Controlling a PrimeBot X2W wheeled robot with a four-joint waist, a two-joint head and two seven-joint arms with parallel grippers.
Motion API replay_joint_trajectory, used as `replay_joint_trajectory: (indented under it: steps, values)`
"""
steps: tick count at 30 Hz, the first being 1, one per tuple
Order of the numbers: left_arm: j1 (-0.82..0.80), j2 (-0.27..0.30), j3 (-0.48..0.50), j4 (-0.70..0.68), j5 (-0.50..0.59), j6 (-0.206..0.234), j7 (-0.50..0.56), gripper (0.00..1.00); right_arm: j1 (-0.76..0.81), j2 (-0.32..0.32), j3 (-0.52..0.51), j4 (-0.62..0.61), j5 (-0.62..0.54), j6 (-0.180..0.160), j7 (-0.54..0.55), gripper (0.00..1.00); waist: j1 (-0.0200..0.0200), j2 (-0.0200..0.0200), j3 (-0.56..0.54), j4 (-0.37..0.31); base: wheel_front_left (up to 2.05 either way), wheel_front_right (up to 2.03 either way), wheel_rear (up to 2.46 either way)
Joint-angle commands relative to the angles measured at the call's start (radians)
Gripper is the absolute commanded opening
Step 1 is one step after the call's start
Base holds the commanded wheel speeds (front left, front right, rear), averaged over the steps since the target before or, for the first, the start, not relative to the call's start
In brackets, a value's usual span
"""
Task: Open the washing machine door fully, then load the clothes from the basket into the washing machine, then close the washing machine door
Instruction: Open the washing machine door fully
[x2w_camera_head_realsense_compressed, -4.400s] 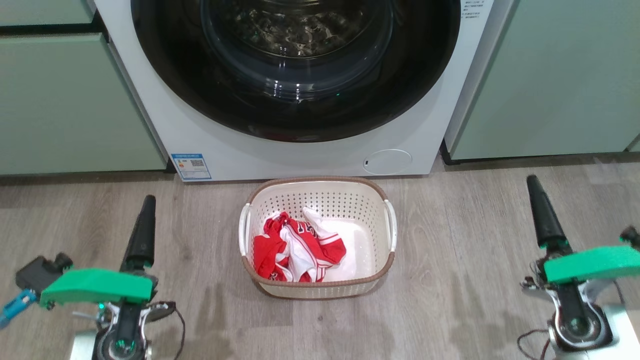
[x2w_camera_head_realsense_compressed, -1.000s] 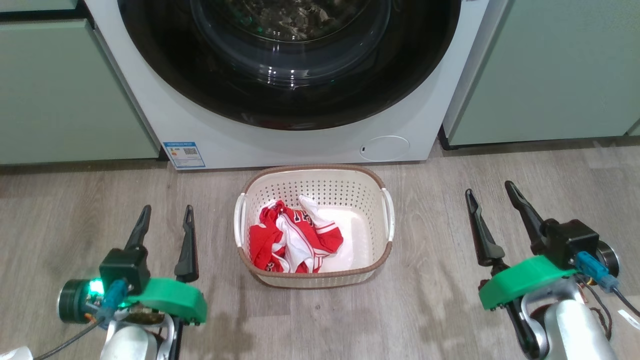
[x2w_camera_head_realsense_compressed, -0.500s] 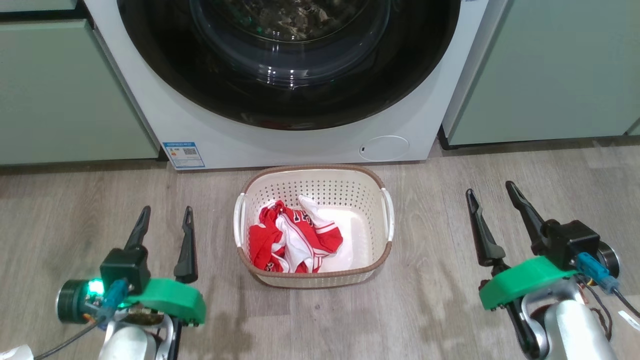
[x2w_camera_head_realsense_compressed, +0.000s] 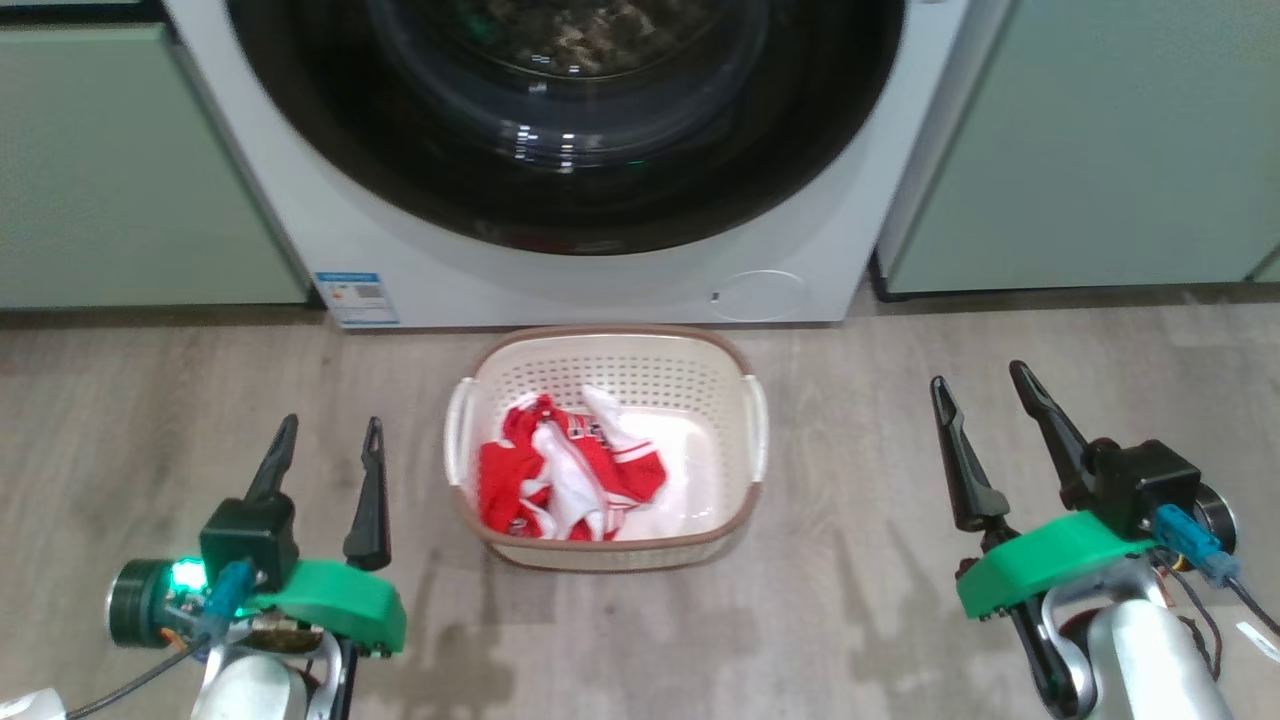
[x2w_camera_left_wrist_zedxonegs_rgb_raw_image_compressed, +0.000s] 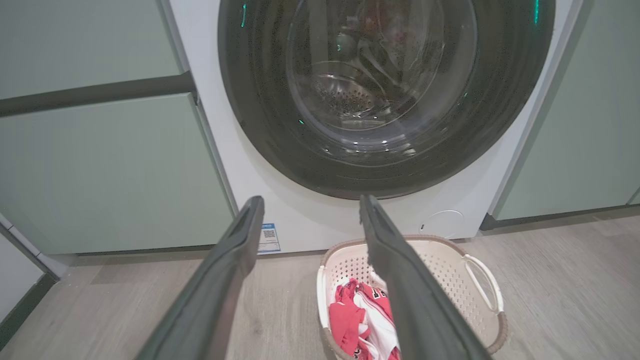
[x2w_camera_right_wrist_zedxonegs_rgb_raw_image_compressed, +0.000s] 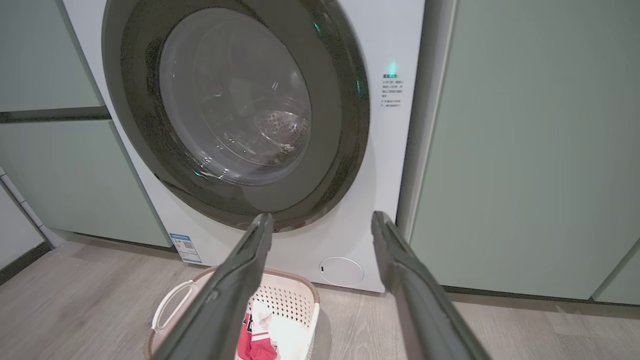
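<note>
Two grippers, both empty: the left gripper (x2w_camera_head_realsense_compressed: 331, 423) and the right gripper (x2w_camera_head_realsense_compressed: 977, 375) each have their two dark fingers spread apart, pointing toward the machine; between them stands one basket (x2w_camera_head_realsense_compressed: 600, 332), long axis left to right, parallel with the one washing machine (x2w_camera_head_realsense_compressed: 600, 290) just behind; one heap of clothes (x2w_camera_head_realsense_compressed: 560, 480) lies in its left half; the single washing machine door (x2w_camera_head_realsense_compressed: 820, 150) is shut, facing the robot.

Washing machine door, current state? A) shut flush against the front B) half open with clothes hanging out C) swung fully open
A: the washing machine door sits flush in the white front of the washing machine, and the clothes lie in the basket.
</note>
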Motion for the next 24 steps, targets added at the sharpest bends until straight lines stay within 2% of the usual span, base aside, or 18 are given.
replay_joint_trajectory:
  steps: [1, 15, 24]
  values:
    - [-0.036, 0.014, 0.026, -0.029, 0.0, 0.007, -0.011, 1.0, -0.031, -0.007, 0.015, -0.032, 0.009, 0.0, -0.013, 1.0, 0.0, 0.0, 0.0, -0.001, 1.23, 1.23, -2.46]
    - [-0.04, 0.018, 0.009, -0.036, -0.009, 0.003, -0.014, 1.0, -0.027, -0.007, 0.006, -0.032, 0.016, 0.0, -0.018, 1.0, 0.0, 0.0, 0.001, -0.01, 1.2, 1.2, -2.4]
    - [-0.042, 0.024, 0.001, -0.044, -0.008, 0.001, -0.02, 1.0, -0.024, -0.007, 0.005, -0.033, 0.027, 0.0, -0.023, 1.0, 0.0, 0.0, 0.005, -0.013, 0.62, 0.62, -1.25]
